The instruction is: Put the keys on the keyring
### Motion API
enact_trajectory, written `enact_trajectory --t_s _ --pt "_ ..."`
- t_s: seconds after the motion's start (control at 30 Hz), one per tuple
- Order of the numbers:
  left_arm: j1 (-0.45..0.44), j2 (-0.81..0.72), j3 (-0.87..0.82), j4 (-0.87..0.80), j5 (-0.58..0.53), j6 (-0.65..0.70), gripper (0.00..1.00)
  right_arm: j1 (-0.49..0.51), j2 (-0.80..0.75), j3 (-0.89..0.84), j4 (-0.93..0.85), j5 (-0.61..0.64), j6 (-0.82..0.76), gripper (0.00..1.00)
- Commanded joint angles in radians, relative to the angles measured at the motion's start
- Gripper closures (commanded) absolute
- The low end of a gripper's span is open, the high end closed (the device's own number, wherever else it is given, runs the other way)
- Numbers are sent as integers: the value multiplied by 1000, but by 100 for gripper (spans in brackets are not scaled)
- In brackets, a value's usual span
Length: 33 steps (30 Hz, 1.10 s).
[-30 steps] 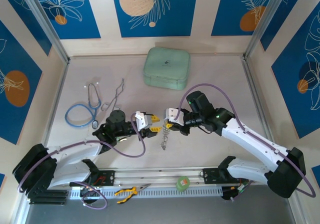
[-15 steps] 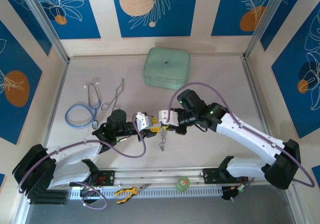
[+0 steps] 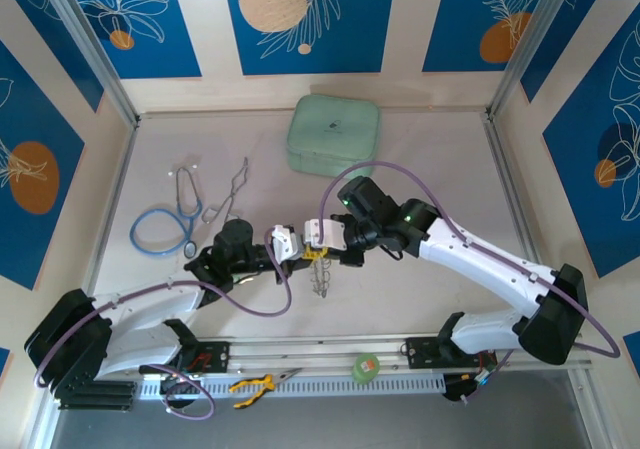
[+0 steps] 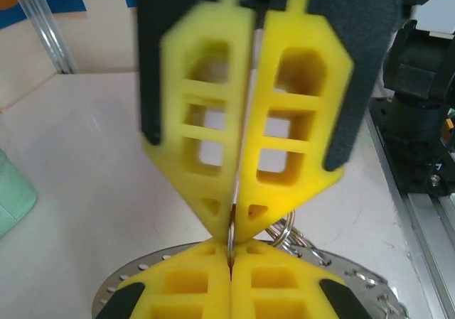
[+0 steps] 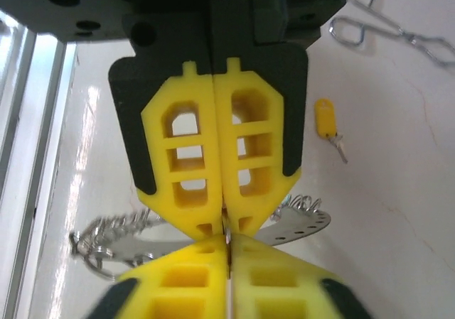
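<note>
The left gripper [image 4: 229, 256] is clamped on a thin loop of the keyring [image 3: 321, 277]. It meets the right gripper [image 5: 229, 251] tip to tip, and the right one's fingers show only a slit between them, so I cannot tell whether they grip the loop too. The rest of the keyring hangs just below the meeting tips, while a yellow-headed key [image 5: 324, 118] lies on the table [image 5: 398, 191] apart from the left gripper, between it and the metal tongs [image 5: 387, 31].
</note>
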Motion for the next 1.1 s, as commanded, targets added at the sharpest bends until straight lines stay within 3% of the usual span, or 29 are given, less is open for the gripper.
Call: enact_trajectory --t_s 0.0,0.17,0.3,0.4,0.63,0.9,1.07 --pt "-5 -23 3 41 26 15 100 -81 -126 -77 169 -212 94 68" --pt "-5 -29 -32 153 38 -32 100 -251 -256 -276 429 -477 235 63" --pt "-4 -29 -57 245 67 -61 100 -316 -319 -411 627 -502 298 67" --pt "-4 -28 -70 296 91 -66 100 -332 -333 -456 677 -490 290 70" --pt "-5 -20 -73 336 144 -69 100 -295 -299 -449 622 -476 217 74" --pt "-4 -16 -71 354 152 -85 100 -229 -280 -433 561 -484 155 71" --pt "-5 -15 -71 354 136 -83 100 -200 -279 -412 489 -500 112 75"
